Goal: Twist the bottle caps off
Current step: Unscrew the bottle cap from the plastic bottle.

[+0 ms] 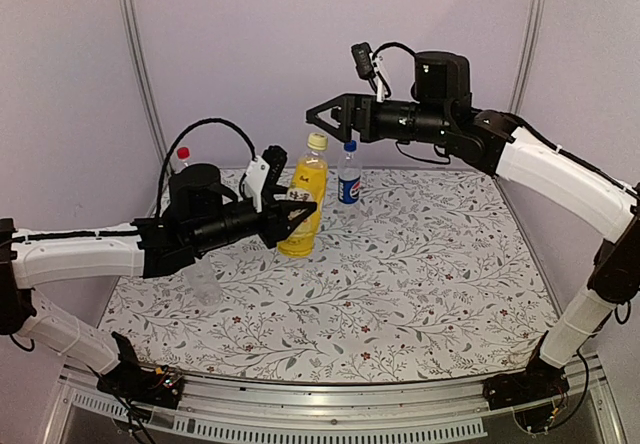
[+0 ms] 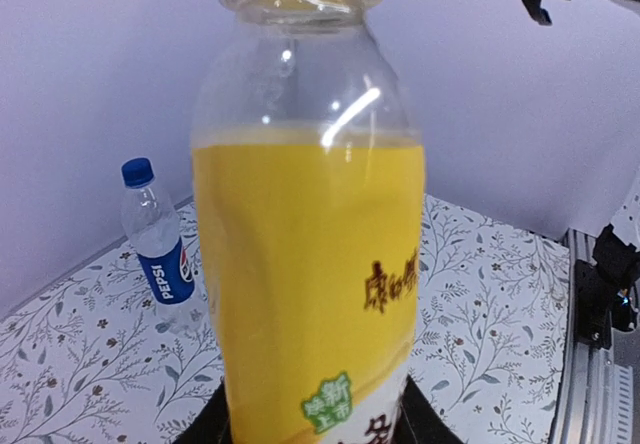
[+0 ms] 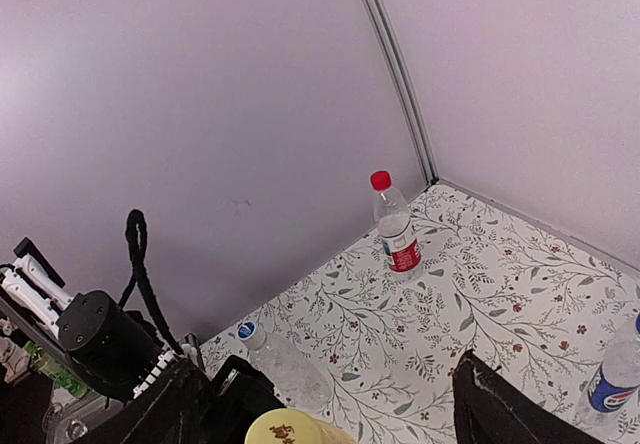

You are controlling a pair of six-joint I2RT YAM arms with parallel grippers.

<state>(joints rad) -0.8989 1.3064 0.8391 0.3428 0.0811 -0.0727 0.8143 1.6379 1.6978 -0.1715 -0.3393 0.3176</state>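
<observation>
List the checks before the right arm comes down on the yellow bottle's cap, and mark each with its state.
1. Left gripper shut on the yellow bottle: ok, it clamps the lower body.
2. Bottle upright on the table: ok.
3. Cap on and exposed: ok, nothing covers it.
4. Right gripper open: ok, its fingers are spread wide.
5. Right gripper lined up on the cap: cannot tell. It hovers just above, and the cap shows only at the bottom edge of the right wrist view.
6. Blue-label bottle out of the way: ok, it stands apart to the right.
</observation>
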